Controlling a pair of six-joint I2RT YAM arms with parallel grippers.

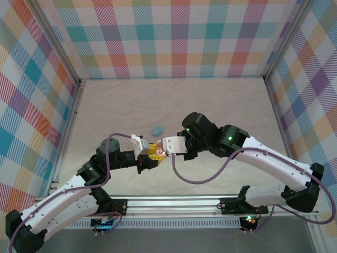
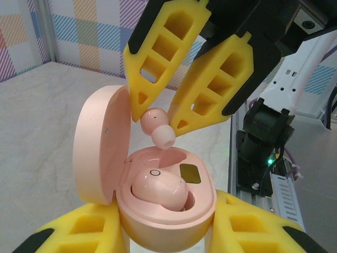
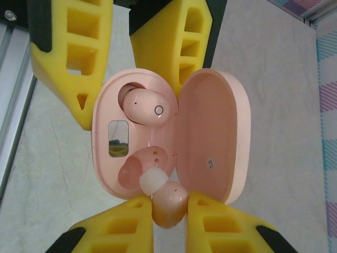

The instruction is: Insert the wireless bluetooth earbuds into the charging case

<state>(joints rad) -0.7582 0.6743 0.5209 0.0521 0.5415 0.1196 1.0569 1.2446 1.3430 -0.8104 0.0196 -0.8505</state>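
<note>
Left fingers [image 2: 73, 232] clamp the open oval pink plastic charging case [image 2: 168, 219]. One rounded pink plastic earbud [image 2: 158, 190] sits seated inside. Right fingers [image 2: 221, 79] pinch the second pink earbud [image 2: 157, 126], tip down, just above the empty socket [image 3: 141, 163]. I judge it half done: push-in remains. Small light-blue oval piece [image 1: 157, 129] lies on the worktop [image 1: 221, 100]; can't identify it.

Open pink case [image 2: 164, 224], earbud [image 2: 157, 125] pinched above

Smooth plastics
The oval pink plastic case [image 3: 210, 132] and small pink earbud [image 3: 168, 203] gleam glossy; the yellow plastic gripper fingers [image 3: 50, 58] look matt.
</note>
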